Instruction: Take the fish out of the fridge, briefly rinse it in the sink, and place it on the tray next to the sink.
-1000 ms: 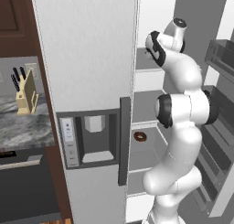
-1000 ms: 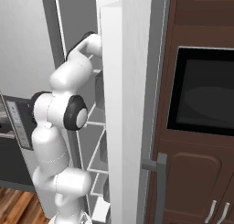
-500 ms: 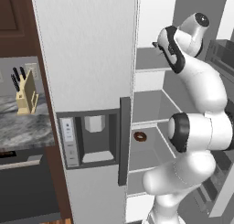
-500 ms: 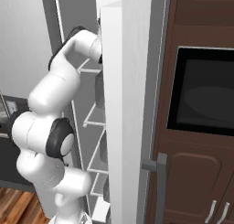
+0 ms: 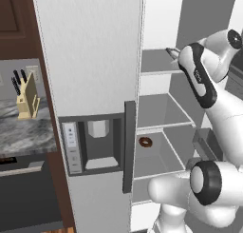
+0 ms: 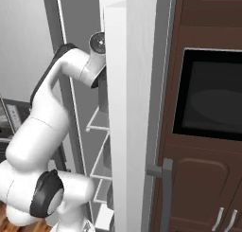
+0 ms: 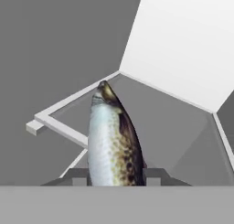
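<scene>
Inside the open fridge point(image 5: 90, 61), the arm reaches to an upper shelf point(image 5: 156, 65), where the tool point(image 7: 116, 175) is clamped on the fish point(image 7: 112, 141) between its two fingers, the body rising lengthwise from the grip, apparently so it can be drawn clear of the shelf and carried to the sink. The fish is slender, silvery-pale along one flank and mottled brown-olive along the other, tapering to a dark pointed end. From the left base view only that tip shows past the wrist, and a brown doughnut point(image 5: 145, 142) sits two shelves below.
</scene>
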Robot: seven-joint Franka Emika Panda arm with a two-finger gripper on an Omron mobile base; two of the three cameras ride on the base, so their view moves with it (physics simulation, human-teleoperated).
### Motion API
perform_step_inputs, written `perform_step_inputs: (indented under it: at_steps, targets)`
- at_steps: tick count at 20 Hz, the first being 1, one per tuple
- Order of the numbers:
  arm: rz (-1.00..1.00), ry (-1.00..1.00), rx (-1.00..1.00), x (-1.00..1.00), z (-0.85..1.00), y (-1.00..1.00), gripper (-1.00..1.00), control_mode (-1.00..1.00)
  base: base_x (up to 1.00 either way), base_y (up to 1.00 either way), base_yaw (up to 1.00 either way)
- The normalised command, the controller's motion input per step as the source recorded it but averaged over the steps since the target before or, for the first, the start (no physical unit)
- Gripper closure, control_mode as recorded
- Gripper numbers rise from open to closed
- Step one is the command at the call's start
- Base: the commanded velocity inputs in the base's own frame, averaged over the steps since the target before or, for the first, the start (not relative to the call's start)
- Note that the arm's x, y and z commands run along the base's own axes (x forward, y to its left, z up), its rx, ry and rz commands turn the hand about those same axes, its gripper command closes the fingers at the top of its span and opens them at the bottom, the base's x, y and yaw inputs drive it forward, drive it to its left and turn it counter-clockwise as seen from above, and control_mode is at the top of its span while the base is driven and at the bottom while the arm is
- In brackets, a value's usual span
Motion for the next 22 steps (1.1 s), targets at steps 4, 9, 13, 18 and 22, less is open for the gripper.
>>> perform_step_inputs:
  at_steps: [4,9,13,18,22]
  targets:
    - [0.04,0.00,0.00,-1.00,0.00,0.06,1.00,-1.00,0.00,0.00,0.00]
    - [0.05,0.01,-0.04,-1.00,-0.28,0.13,1.00,-1.00,0.00,0.00,0.00]
    - [0.06,0.13,-0.18,-1.00,-0.91,0.19,1.00,-1.00,0.00,0.00,0.00]
    - [0.05,0.24,-0.27,-1.00,-0.99,0.38,1.00,-1.00,0.00,0.00,0.00]
    - [0.01,0.09,-0.42,-0.96,-0.45,0.55,1.00,-1.00,0.00,0.00,0.00]
